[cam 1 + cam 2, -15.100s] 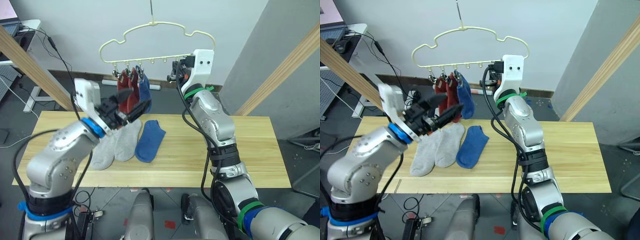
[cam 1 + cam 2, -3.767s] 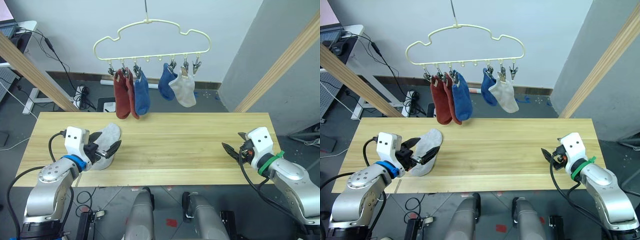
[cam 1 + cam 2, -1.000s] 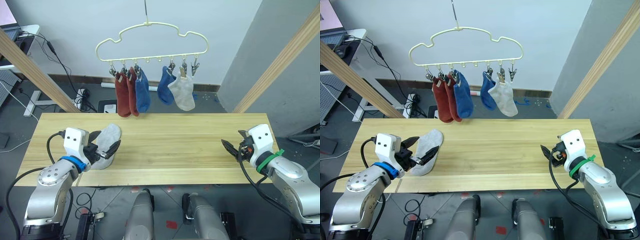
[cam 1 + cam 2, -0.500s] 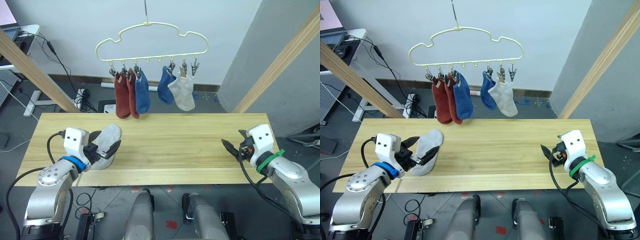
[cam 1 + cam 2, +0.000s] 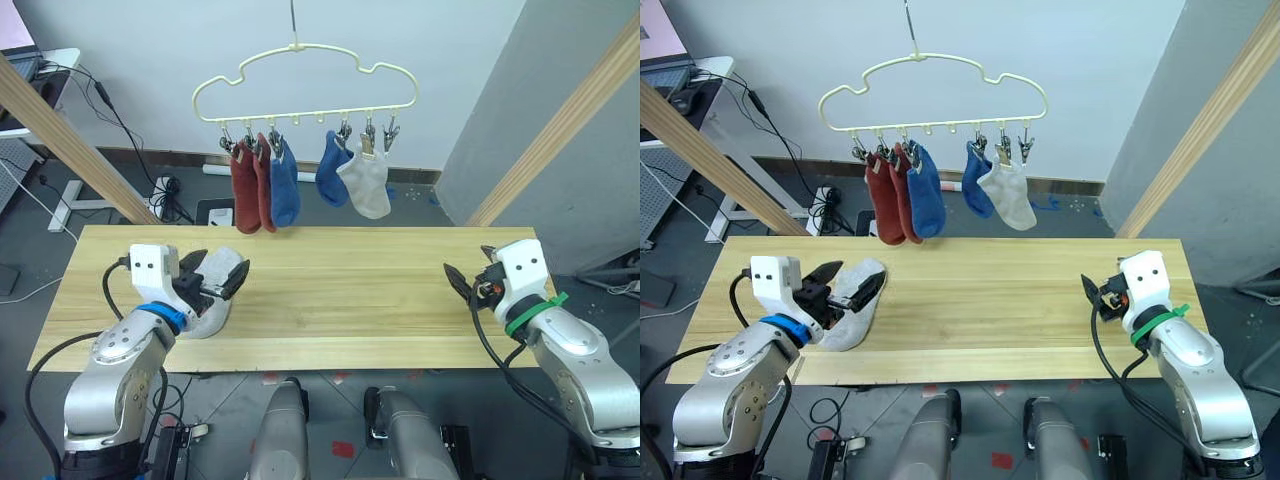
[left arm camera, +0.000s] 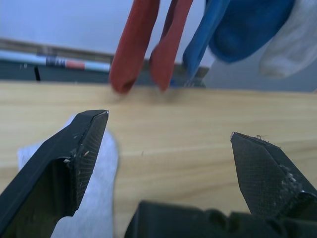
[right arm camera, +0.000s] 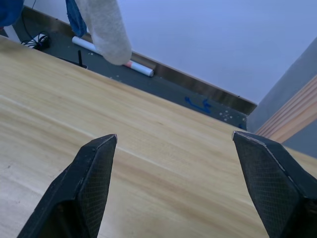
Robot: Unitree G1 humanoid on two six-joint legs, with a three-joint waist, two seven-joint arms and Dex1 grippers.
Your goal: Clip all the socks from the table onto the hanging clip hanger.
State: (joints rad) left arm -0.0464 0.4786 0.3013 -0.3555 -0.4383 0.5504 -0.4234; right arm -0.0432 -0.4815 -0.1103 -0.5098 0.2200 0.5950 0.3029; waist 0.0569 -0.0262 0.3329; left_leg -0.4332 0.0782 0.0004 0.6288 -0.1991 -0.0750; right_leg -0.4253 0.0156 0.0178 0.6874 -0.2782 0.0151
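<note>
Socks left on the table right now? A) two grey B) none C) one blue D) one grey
D: a single light grey sock lies on the table by the open left gripper; the other five hang from the clip hanger.

Clip hanger (image 5: 305, 85) hangs above the far edge of the table (image 5: 340, 300), with five socks clipped on: two rust red socks (image 5: 250, 188) and a blue sock (image 5: 284, 185) at its left, another blue sock (image 5: 329, 178) and a light grey sock (image 5: 367, 187) at its right. One grey sock (image 5: 212, 295) lies on the table's left part, with the left gripper (image 5: 214, 283) over it, fingers apart. Right gripper (image 5: 459, 287) sits low over the table's right end, well apart from any sock.
</note>
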